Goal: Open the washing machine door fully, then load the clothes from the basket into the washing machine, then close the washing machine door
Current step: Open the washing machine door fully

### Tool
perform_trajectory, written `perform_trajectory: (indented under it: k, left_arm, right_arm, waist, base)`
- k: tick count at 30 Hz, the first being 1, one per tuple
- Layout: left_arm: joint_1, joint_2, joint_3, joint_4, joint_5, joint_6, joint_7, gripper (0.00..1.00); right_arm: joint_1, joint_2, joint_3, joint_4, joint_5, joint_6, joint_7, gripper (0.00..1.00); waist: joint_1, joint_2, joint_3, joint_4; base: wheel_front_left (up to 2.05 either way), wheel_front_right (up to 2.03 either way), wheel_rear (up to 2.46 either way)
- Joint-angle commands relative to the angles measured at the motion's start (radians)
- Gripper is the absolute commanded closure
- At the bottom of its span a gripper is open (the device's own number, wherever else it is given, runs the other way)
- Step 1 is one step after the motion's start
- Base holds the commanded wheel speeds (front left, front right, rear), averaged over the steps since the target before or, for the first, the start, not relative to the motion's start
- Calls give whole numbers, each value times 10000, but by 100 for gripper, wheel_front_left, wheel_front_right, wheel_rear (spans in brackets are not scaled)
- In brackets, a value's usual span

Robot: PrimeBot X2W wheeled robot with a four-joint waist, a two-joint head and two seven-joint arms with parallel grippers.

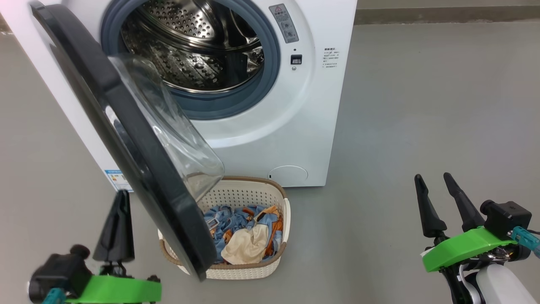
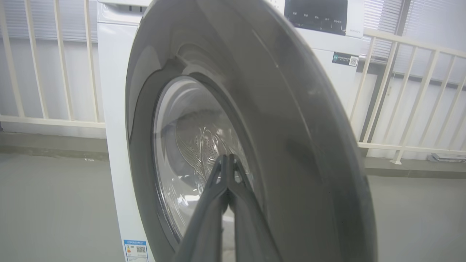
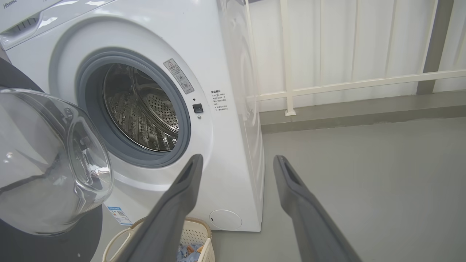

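There's the left tool (image 1: 122, 196) pinched shut, empty, outside the half-open washing machine door (image 1: 139, 156), right tool (image 1: 433, 177) wide: one nudge could swing it shut.

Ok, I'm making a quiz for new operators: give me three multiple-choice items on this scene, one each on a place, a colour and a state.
1. Where does the basket stand relative to the washing machine?
A) on top of it
B) on the floor in front of it, partly behind the open door
C) on a shelf

2. What colour is the plain piece lying on the printed clothes?
A) cream
B) red
C) black

3. How is the left gripper?
A) spread wide
B) shut, empty
C) shut on a garment

1 B: the head view shows it on the floor under the door's edge.
2 A: pale cream among blue and orange.
3 B: its fingers meet with nothing between.
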Motion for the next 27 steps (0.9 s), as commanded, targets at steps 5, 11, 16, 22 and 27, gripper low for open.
perform_trajectory:
  k: [5,11,16,22,27]
  left_arm:
    - [-331,-8,473,-1656,377,57,-103,100]
    - [-122,-148,104,-3081,669,-88,-104,100]
    - [-53,-214,-588,-3601,676,-321,229,100]
    - [15,-265,-1283,-3400,507,-488,964,100]
    - [17,-274,-1703,-2924,261,-634,1237,100]
  right_arm:
    - [-16,-45,208,-254,-11,58,-124,0]
    - [-38,10,262,-226,23,58,-124,0]
    - [-74,25,319,-195,58,58,-124,0]
    - [-111,43,419,-179,94,58,-124,0]
    - [-109,53,483,-178,129,58,-124,0]
  waist:
    - [0,-1,-8,12]
    - [0,-1,-9,5]
    - [0,-1,-14,-22]
    - [0,-1,2,-123]
    - [0,-1,56,-232]
  base:
    - [0,0,0]
    - [0,0,0]
    - [0,0,0]
    - [0,0,0]
    - [0,0,0]
